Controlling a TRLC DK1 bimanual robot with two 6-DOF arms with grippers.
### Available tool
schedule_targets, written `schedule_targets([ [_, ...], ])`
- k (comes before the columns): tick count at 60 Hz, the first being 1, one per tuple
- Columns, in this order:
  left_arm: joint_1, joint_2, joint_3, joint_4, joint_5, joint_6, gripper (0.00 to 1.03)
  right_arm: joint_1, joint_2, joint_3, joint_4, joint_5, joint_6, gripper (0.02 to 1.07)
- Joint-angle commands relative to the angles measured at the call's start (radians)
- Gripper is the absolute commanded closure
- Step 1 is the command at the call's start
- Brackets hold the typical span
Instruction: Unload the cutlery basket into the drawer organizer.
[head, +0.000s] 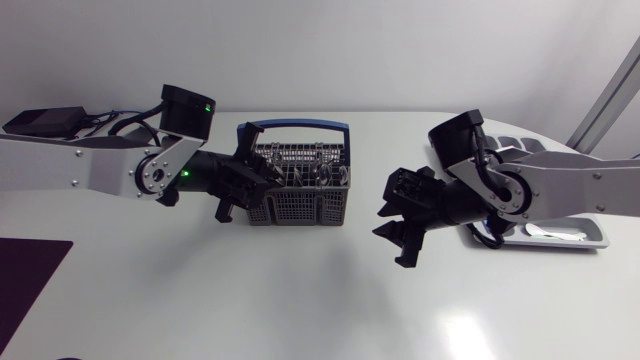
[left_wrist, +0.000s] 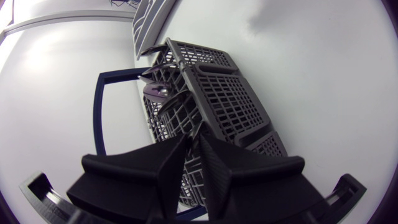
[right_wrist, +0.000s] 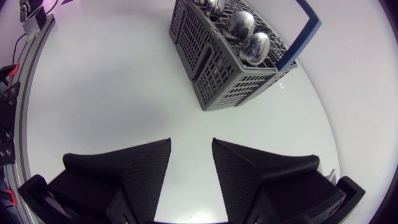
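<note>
Fig.: head view, table (head: 300, 310) w/ both arms. L arm (head: 80, 170) is lying across the frame's left and R arm (head: 560, 190) across its right. Basket (head: 300, 205) is sitting just above frame centre. Organizer (head: 590, 243) is lying at mid-right, partly behind R arm.

L claw (head: 255, 185) is at a piece of cutlery in the basket's left end. R claw (head: 395, 238) is hanging spread & empty right of centre, apart from the basket. Spoons (right_wrist: 239, 25) are standing bowls-up inside.

Step, as judged: L claw is going in for one piece. It should come from above, staying off the blue handle (head: 300, 127) & taking one spoon only, w/ R claw waiting clear of the basket.

Room: an open stretch of table btwn basket & organizer is giving a free carry path. The handle & basket rim are the edges to mind.
</note>
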Motion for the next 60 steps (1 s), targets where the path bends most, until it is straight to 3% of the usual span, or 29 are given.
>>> schedule_targets([
  [1,-0.004,0.039,0.032,-0.017,-0.008,0.045,0.84,-0.002,0.008,-0.029,0.010,0.003,0.022,0.56],
  [14,-0.006,0.069,0.061,-0.017,-0.017,0.050,0.85,-0.010,0.007,-0.030,0.010,0.001,0.016,0.56],
  [38,-0.010,0.063,0.062,-0.020,-0.017,0.053,0.99,-0.013,0.010,-0.032,0.014,0.001,0.016,0.56],
  [60,-0.006,0.023,0.072,-0.056,-0.017,0.056,1.00,-0.010,0.004,-0.033,0.012,0.003,0.018,0.56],
])
